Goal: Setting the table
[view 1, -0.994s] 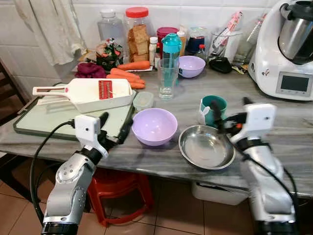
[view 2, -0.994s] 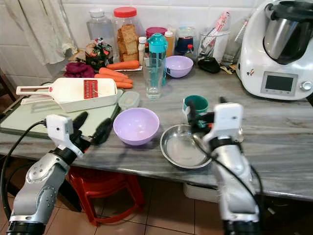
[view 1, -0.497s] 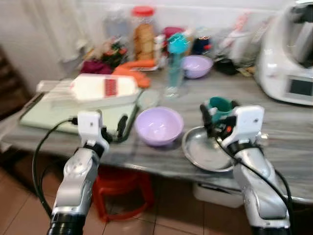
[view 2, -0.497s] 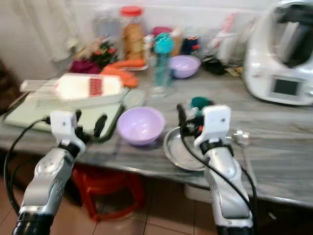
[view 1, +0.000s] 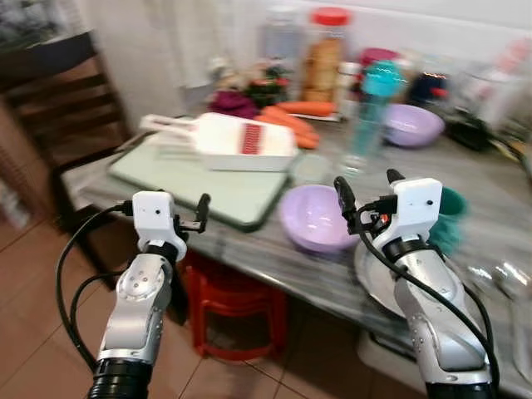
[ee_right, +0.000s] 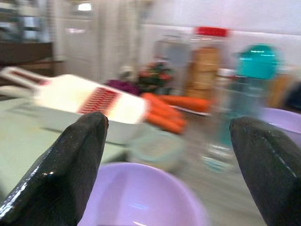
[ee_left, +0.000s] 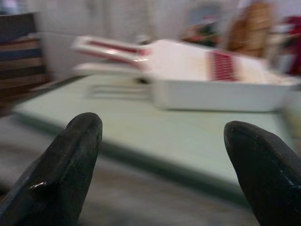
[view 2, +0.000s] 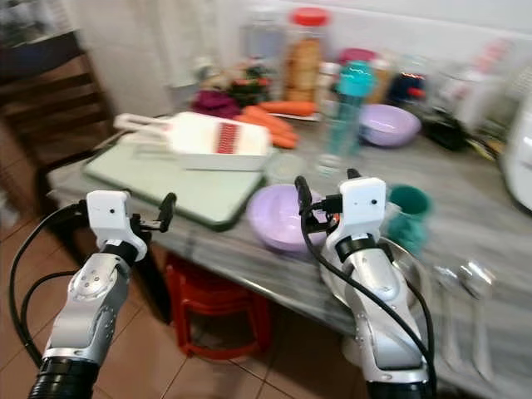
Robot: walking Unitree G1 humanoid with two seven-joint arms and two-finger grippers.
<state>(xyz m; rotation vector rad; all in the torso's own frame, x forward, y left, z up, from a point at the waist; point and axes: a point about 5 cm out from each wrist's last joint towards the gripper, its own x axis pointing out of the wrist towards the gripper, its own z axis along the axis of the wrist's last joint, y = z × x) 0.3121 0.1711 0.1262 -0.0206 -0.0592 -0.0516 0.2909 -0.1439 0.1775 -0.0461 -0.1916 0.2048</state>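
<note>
Camera swung left; both open claws point(view 1: 362, 199) hover, the left before the cutting board, the right before the purple bowl point(view 1: 312, 218).

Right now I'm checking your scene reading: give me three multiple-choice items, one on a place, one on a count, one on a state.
1. Where does the white slicer sit?
A. on the green cutting board
B. in a bowl
C. on the floor

2. How many purple bowls?
A. one
B. two
C. four

3. The right gripper is:
A. shut on a cup
B. shut on a spoon
C. open, holding nothing

A: the slicer rests on the board.
B: a near purple bowl and a far purple bowl.
C: its fingers stand apart.
</note>
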